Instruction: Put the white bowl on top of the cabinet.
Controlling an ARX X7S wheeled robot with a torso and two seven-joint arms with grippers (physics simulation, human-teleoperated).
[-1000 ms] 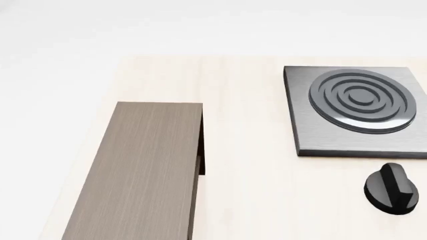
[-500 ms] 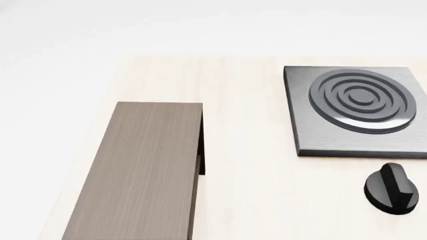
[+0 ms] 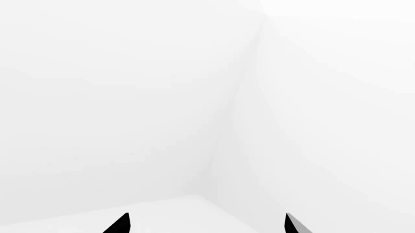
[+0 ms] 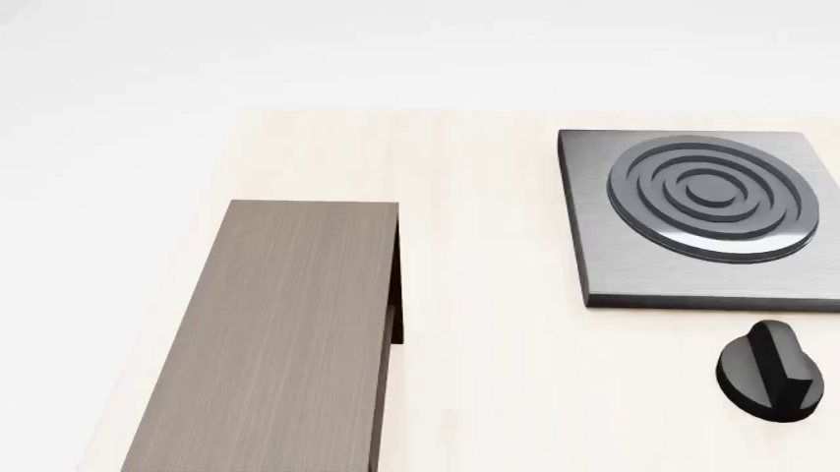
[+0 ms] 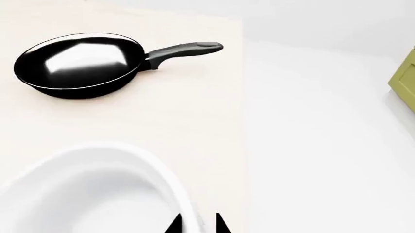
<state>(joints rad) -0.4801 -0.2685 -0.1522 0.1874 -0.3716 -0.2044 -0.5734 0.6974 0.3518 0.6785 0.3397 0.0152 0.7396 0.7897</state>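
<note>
Bowl and pan share the pale table (image 5: 162, 126) in the right wrist view: the white bowl (image 5: 91, 194) shows nothing inside, nor does the black frying pan (image 5: 77, 60) beyond it. The right gripper (image 5: 196, 226) has its fingertips on either side of the bowl's rim, closed on it. The left gripper (image 3: 206, 224) is spread wide before blank white. From the head view, the cabinet (image 4: 282, 334) has a bare top, beside the stove plate (image 4: 702, 216) and knob (image 4: 772, 371).

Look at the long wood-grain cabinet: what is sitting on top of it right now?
Nothing shows on the cabinet: its visible top is bare wood grain. Its near end runs out of the head view, so that part cannot be checked. The white bowl appears only in the right wrist view.
</note>
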